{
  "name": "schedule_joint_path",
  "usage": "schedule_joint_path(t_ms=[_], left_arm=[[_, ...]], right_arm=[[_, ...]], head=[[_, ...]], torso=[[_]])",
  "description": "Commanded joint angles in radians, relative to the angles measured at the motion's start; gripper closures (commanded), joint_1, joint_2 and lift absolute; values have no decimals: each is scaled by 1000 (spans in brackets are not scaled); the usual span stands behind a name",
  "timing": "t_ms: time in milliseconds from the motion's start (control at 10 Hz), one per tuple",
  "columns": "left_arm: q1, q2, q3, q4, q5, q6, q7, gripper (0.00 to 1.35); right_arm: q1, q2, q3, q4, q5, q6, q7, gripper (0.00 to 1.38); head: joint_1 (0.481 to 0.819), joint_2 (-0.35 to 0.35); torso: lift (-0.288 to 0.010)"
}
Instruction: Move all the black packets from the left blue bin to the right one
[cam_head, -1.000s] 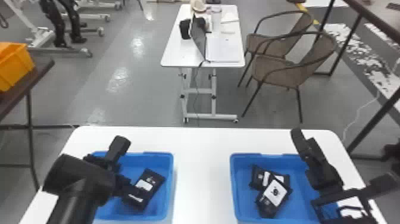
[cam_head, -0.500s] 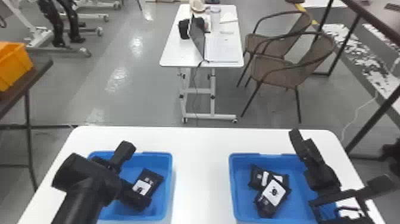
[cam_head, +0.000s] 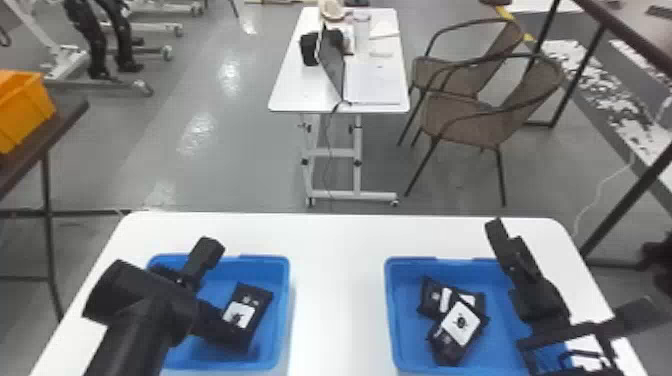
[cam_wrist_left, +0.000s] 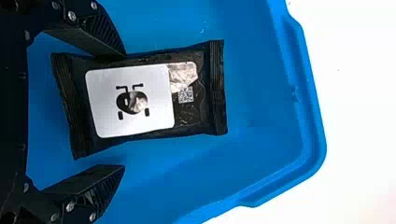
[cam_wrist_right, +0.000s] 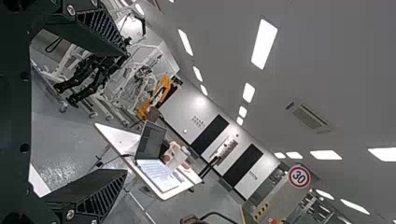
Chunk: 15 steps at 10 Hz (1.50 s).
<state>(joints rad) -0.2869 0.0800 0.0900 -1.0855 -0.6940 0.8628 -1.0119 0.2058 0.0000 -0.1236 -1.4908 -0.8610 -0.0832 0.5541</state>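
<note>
My left gripper (cam_head: 210, 293) is over the left blue bin (cam_head: 285, 310), beside a black packet (cam_head: 248, 316) lying there with its white label up. In the left wrist view the gripper (cam_wrist_left: 124, 111) stands open around this packet (cam_wrist_left: 191, 112); one finger is at the packet's edge, the other apart from it. Two black packets overlap in the right blue bin (cam_head: 392, 320): one (cam_head: 457, 327) lies partly on top of another (cam_head: 431, 298). My right gripper (cam_head: 570, 274) is parked at the right bin's right side, raised and open; the right wrist view shows the gripper (cam_wrist_right: 126, 112) holding nothing.
Both bins stand on a white table (cam_head: 340, 300), with a gap between them. The left bin's wall (cam_wrist_left: 308, 98) is near the packet's far end. Beyond are a desk with a laptop (cam_head: 332, 62), chairs (cam_head: 465, 112) and an orange crate (cam_head: 25, 110) on a side table.
My left gripper has moved down slightly, beside the packet in the left bin. The right arm has hardly moved.
</note>
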Motion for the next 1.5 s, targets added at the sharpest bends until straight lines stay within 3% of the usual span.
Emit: schedule_joint_path(t_ms=[0,200,400,600,800,900,1100,1300,1400], left_arm=[[5,3,19,1,-9,5,-1,275],[2,12,10,15,-24,18,1,641],[-3,6,16,22,-16,10,1,720],[-8,6,-4,22,-44,15,-5,958],[-12,6,-21,21,-68,-5,-11,1004],[-11,6,-21,19,-70,-47,-25,1124],[8,7,2,-1,-64,-87,-40,1124],[83,-14,74,-132,-32,-103,-59,1124],[140,-16,86,-251,10,-110,-65,1124]], right_arm=[[-2,1,4,6,-7,-1,3,117],[-5,1,6,10,-15,-1,7,117],[-11,1,10,21,-26,0,20,117],[-11,1,18,27,-47,0,26,117],[-13,1,22,30,-52,0,30,117],[-17,1,29,30,-52,-1,35,117],[-23,1,38,32,-49,0,43,117],[-32,1,38,40,-39,-1,63,117],[-31,1,38,44,-35,-1,63,117]], head=[[695,29],[695,42],[695,54],[695,51],[695,56],[695,58],[695,56],[695,63],[695,63]], torso=[[0],[0],[0],[0],[0],[0],[0],[0],[0]])
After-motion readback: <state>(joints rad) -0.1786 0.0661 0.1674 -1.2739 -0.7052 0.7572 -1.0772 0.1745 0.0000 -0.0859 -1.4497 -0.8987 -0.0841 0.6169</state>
